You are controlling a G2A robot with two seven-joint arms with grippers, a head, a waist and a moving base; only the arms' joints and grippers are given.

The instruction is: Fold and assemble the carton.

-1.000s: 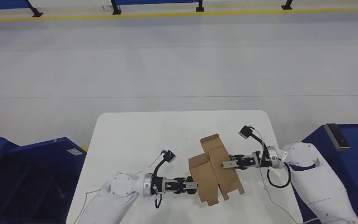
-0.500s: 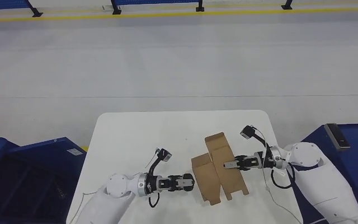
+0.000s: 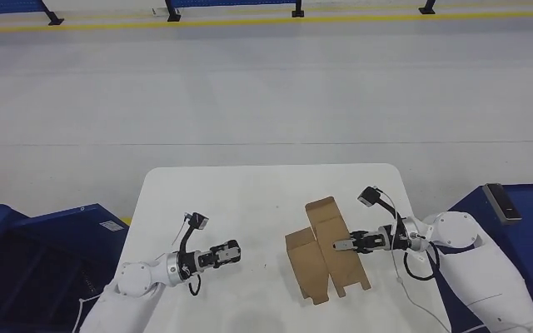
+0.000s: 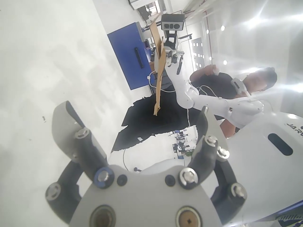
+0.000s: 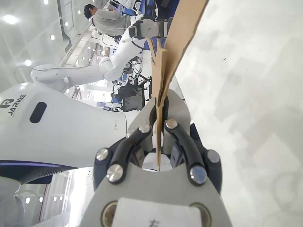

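The carton (image 3: 315, 268) is pinched by the right gripper (image 3: 338, 246) (left gripper (image 3: 233, 250) spread, empty) and should be held tight while opened.

Ceiling lamps (image 4: 251, 22) lit everything brightly and evenly, flaring into streaked glare in the left wrist view. The white desk (image 3: 250, 200) looked washed out; both wrist views bent at their edges.

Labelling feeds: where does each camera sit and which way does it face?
Top view: overhead, looking down at the table; left arm and right arm show.
Left wrist view: left wrist, facing the carton across the table; open left fingers show.
Right wrist view: right wrist, looking along the carton; right fingers clamp it.
All share the carton.
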